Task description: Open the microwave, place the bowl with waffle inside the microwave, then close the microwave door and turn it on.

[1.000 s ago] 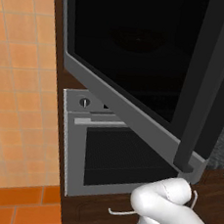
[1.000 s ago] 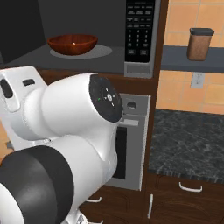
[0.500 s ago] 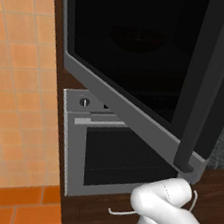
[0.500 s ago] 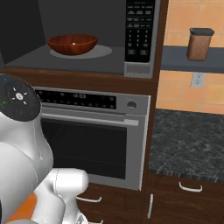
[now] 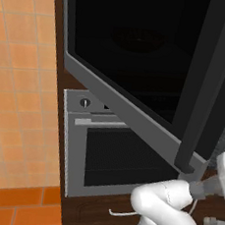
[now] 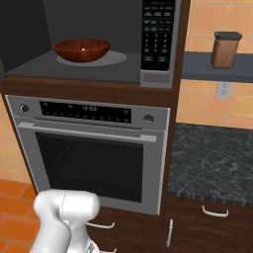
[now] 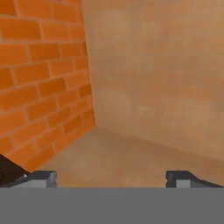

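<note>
The microwave (image 6: 121,74) stands open, its dark cavity exposed beside the button panel (image 6: 158,30). A brown wooden bowl (image 6: 81,49) with a pale bit of waffle in it rests on the cavity floor. The microwave door (image 5: 135,62) is swung far out toward the camera, and its black bar handle (image 5: 208,95) runs down the right side. In the hand view my gripper (image 7: 113,178) is open, fingertips (image 7: 43,178) wide apart with nothing between them. It faces an orange brick floor and tan walls, away from the microwave. My white arm is folded low in front of the cabinets.
A silver oven (image 6: 94,148) with a horizontal handle sits under the microwave. To its right are a dark speckled counter (image 6: 212,158), wooden drawers below, and a brown jar (image 6: 225,49) on a shelf. The open door overhangs the space above my arm.
My arm has dropped down and out of the right base view's foreground, uncovering the oven front. The door, the bowl and the open jaws are unchanged.
</note>
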Tool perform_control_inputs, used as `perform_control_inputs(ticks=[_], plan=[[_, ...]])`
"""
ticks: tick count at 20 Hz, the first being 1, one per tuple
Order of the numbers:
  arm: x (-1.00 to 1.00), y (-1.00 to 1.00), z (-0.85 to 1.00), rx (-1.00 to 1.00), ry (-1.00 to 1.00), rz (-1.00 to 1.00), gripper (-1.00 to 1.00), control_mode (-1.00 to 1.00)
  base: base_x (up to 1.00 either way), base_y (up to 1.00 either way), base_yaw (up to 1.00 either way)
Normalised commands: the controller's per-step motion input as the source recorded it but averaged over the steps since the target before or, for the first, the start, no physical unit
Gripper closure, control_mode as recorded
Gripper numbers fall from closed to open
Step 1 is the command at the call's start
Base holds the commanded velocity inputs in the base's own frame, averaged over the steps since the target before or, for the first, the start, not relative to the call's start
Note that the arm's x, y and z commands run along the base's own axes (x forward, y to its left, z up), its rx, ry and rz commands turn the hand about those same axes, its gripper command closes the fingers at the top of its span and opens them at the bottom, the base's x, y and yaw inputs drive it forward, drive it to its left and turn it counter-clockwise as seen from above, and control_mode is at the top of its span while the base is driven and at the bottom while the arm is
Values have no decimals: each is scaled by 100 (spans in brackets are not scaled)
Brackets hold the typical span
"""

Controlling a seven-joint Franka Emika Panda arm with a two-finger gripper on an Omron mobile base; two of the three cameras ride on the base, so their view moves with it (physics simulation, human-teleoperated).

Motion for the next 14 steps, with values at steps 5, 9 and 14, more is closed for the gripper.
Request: perform_control_inputs(ticks=[5,9,14], plan=[[23,61,-3,-20,-47,-69,-100,-100,0,0,0],[71,57,0,-12,-35,-66,-100,-100,0,0,0],[98,35,0,-6,-24,-58,-100,-100,0,0,0]])
